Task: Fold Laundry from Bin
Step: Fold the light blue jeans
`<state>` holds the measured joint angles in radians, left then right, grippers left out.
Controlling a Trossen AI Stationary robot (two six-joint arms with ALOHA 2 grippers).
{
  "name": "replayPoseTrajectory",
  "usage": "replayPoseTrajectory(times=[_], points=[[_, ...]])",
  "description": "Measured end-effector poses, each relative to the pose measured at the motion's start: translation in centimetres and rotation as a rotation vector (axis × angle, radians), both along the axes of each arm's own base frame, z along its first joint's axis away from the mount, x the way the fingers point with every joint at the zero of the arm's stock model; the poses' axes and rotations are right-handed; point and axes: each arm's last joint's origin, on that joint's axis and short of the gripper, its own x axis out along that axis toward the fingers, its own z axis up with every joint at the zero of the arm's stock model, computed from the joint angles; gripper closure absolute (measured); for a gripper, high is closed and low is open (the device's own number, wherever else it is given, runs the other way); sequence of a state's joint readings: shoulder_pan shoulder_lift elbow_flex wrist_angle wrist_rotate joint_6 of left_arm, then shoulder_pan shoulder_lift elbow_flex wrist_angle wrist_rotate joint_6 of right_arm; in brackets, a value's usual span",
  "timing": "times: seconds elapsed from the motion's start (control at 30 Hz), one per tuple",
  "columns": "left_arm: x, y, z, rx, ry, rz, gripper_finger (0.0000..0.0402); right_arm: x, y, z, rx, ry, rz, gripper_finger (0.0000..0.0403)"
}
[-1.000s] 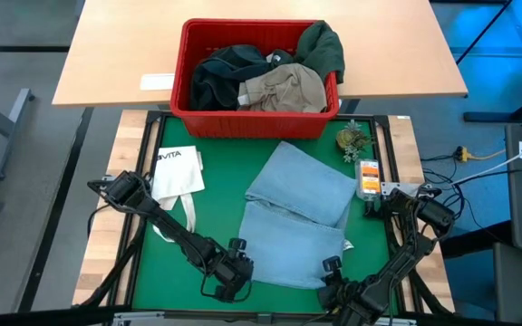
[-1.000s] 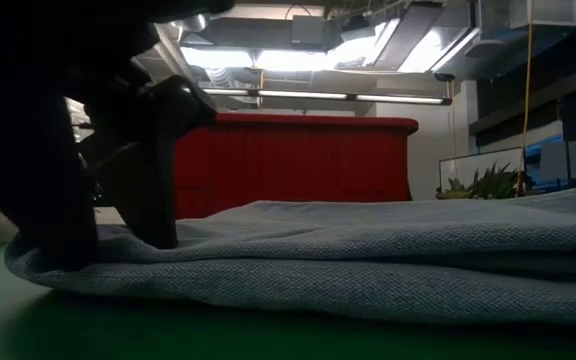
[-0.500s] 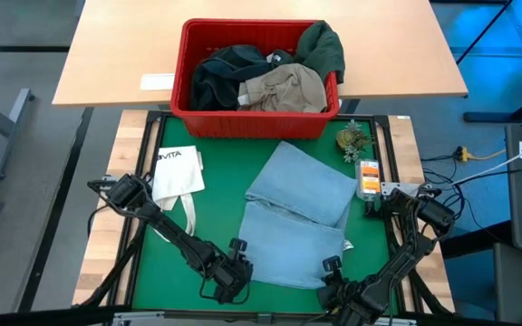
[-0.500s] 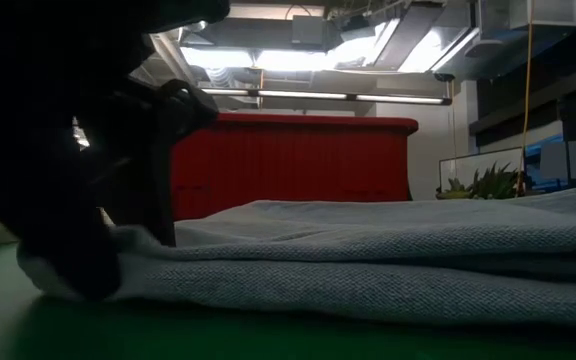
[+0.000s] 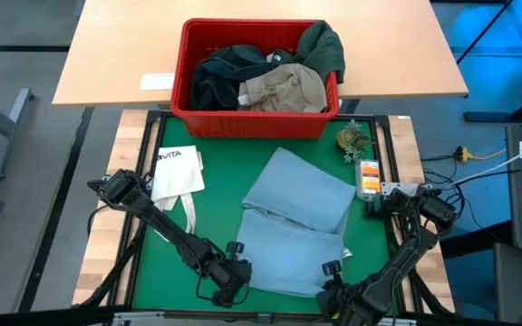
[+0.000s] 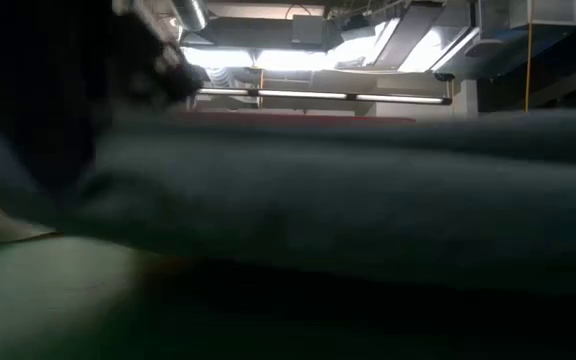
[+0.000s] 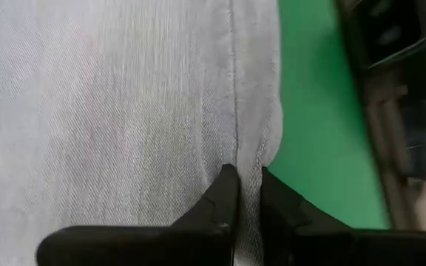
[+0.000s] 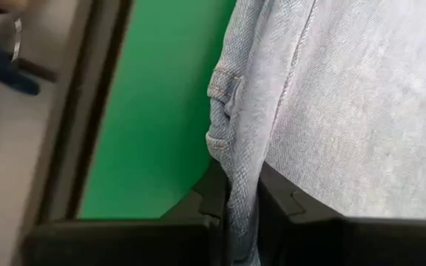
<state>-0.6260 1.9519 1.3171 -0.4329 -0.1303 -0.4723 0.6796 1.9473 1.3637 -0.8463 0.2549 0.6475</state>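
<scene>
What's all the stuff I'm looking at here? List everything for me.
jeans: one, light blue, folded on the green mat
bin: one, red, on the wooden table beyond the mat
clothes in the bin: several, dark green, black and khaki
tote bag: one, white, on the mat's left
small plant: one, green, right of the bin
orange device: one, at the mat's right edge
left gripper: shut on the jeans' near edge
right gripper: shut on the jeans' near edge
</scene>
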Motion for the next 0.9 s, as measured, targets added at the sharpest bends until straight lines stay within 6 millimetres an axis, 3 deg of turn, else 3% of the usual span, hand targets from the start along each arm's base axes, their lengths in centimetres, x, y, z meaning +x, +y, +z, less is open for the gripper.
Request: replayPoseTrajectory(times=[0.23, 0.47, 0.7, 0.9], points=[[0.3, -2.6, 3.9, -0.083, -0.031, -0.059, 0.0383, 0.5, 1.5, 1.9, 0.133, 0.008, 0.037, 0.0367], [0.0, -4.4, 8.3, -0.082, -0.058, -0.081, 0.0382, 0.3, 3.4, 6.9, 0.115, -0.020, 0.123, 0.0364], [0.8, -3.0, 11.5, 0.002, -0.081, -0.034, 0.0382, -0.9, 2.6, 11.9, -0.052, 0.005, 0.110, 0.0364], [2.2, -0.3, 12.7, 0.060, -0.062, 0.020, 0.0381, -1.6, 1.3, 13.5, -0.129, 0.065, 0.032, 0.0364]])
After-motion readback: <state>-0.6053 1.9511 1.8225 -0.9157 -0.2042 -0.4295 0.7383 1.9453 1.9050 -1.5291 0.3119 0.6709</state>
